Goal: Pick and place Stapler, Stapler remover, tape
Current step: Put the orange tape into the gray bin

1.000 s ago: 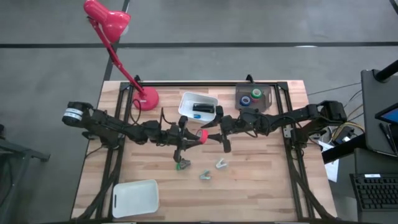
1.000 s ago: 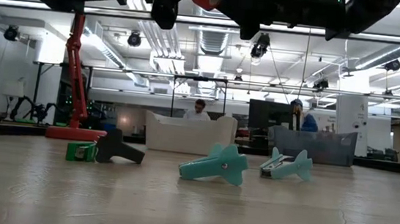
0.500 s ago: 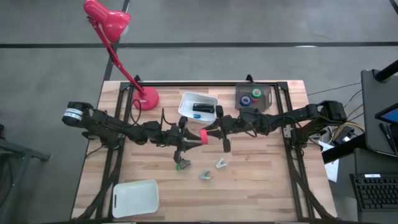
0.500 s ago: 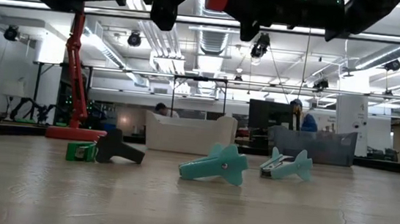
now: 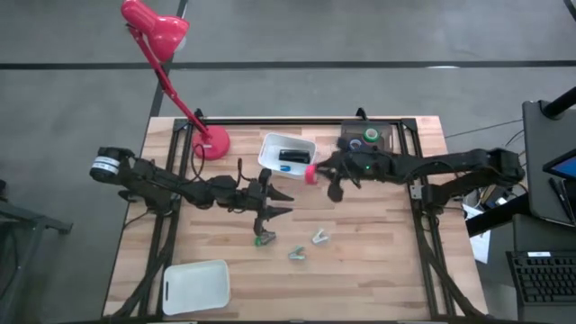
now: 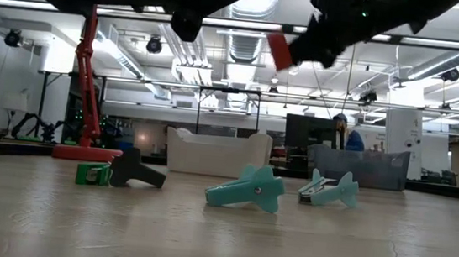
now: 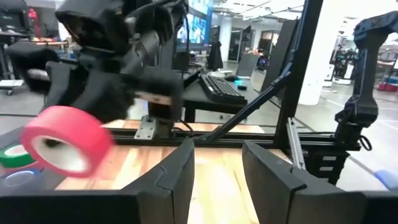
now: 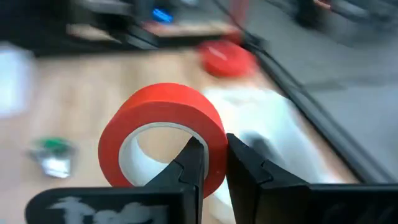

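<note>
Where the right tool (image 8: 211,163) pinches the red tape (image 8: 163,134), its rim hides.

L gripper (image 5: 281,202) fingers apart, R gripper (image 5: 314,173) fingers pinched

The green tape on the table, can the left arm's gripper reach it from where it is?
Probably yes. The left gripper hangs open, empty, almost right above the green tape, with a black object right beside it. The right gripper carries the red tape well away.
</note>
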Robot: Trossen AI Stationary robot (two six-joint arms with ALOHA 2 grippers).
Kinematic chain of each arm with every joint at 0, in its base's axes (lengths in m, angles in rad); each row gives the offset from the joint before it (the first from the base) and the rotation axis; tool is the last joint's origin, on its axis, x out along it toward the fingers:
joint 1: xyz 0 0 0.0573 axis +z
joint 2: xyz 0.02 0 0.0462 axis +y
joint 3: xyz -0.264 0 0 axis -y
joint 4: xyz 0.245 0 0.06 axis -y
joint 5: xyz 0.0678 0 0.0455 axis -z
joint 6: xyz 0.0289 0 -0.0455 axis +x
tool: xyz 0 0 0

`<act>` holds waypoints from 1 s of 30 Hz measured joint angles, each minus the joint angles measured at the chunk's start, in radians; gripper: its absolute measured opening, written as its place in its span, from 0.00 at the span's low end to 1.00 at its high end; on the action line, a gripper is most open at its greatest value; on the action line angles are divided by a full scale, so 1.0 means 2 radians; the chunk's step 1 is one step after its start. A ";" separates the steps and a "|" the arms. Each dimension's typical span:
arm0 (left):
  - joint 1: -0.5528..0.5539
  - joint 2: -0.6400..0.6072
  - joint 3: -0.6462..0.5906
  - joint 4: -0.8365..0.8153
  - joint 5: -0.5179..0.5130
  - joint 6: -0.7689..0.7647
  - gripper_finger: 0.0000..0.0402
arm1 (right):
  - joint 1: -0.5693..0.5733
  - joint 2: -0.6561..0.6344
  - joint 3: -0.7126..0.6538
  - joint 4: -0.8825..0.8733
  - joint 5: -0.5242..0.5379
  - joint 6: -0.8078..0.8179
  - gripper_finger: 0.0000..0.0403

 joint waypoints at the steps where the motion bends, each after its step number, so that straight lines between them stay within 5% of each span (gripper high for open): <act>1: 0.000 0.000 0.000 0.000 0.000 -0.001 0.34 | -0.006 -0.011 0.000 -0.031 0.030 0.000 0.10; 5: 0.000 0.000 0.000 -0.003 0.000 -0.011 0.34 | -0.034 -0.035 0.000 -0.122 0.161 0.022 0.12; 8: 0.000 0.000 0.000 -0.003 0.000 -0.012 0.34 | -0.072 -0.041 0.000 -0.157 0.201 0.042 0.11; 14: 0.000 0.000 0.000 -0.006 0.000 -0.022 0.34 | -0.167 -0.023 -0.001 -0.187 0.196 0.075 0.12; 20: 0.000 0.000 0.000 -0.010 0.000 -0.022 0.33 | -0.252 0.024 -0.001 -0.187 0.124 0.083 0.12; 30: 0.000 0.000 0.000 -0.018 0.000 -0.023 0.33 | -0.287 0.110 -0.001 -0.190 0.107 0.079 0.14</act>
